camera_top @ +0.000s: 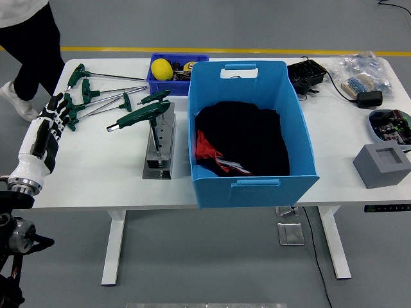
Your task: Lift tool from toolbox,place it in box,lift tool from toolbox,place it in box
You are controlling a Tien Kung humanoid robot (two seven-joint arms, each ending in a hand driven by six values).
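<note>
Our left hand hangs at the surface's left edge, its fingers loosely spread and holding nothing, tips just beside the loose green-handled wrenches. Two wrenches sit upright in the metal stand. The blue box sits mid-surface. We judge that a careless reach could scatter the crossed wrenches or snag two together.

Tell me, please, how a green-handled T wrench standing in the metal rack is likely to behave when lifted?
The T wrench looks rigid, probably steel-shafted. Its shaft sits upright in the metal rack, so it likely needs a straight upward pull. Tilting might tip the narrow rack.
</note>
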